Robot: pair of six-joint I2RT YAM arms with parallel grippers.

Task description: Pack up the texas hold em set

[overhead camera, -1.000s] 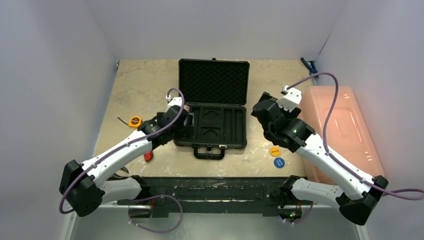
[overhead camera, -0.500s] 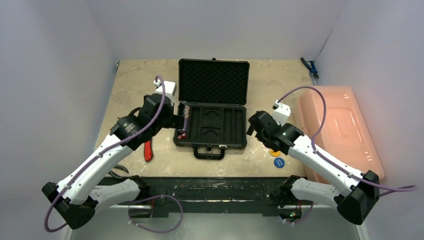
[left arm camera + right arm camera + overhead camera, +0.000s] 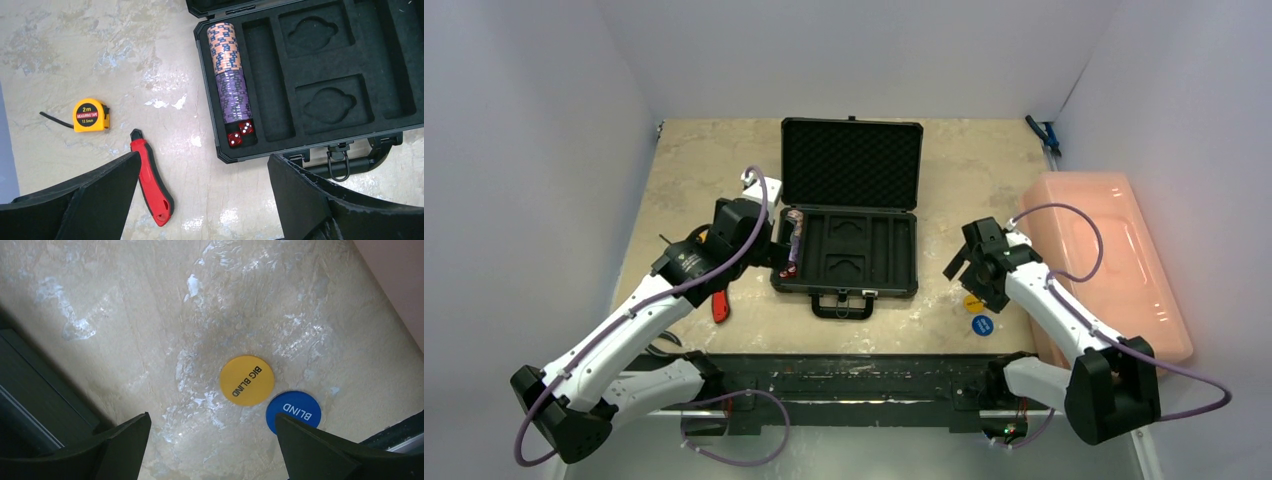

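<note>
Right fingers (image 3: 110,450): spread wide, nothing between them, hanging over the two blind discs near the desk's (image 3: 704,170) near edge, right of the briefcase.
Left fingers (image 3: 90,200): also parted and empty, above the desk beside the briefcase's left wall.
Briefcase (image 3: 852,165): open at mid-desk, lid back toward the far edge, handle (image 3: 345,165) toward the near edge.
Already packed: chip stacks (image 3: 227,70) lie on their side in the leftmost groove, with two red dice (image 3: 239,134) at its near end.
Left to pack: yellow disc (image 3: 247,380) and blue disc (image 3: 292,412), flat on the desk between briefcase and pink bin (image 3: 1104,260).
Risk, discs: thin, smooth and flush on a glossy stone-look top, so the fingers could skate over an edge and shove a disc instead of lifting it.
Risk, pairing: the discs sit edge to edge. I can't tell whether they touch or overlap. Pinching yellow may push blue toward the near edge.
Risk, left side: red-handled knife (image 3: 150,185) and yellow tape measure (image 3: 91,114) lie close by. They are easy to grab and neither belongs in the set.
Textures: egg-crate foam in the lid, matte moulded tray with long grooves and two shaped pockets, ridged striped chips, translucent bin.
</note>
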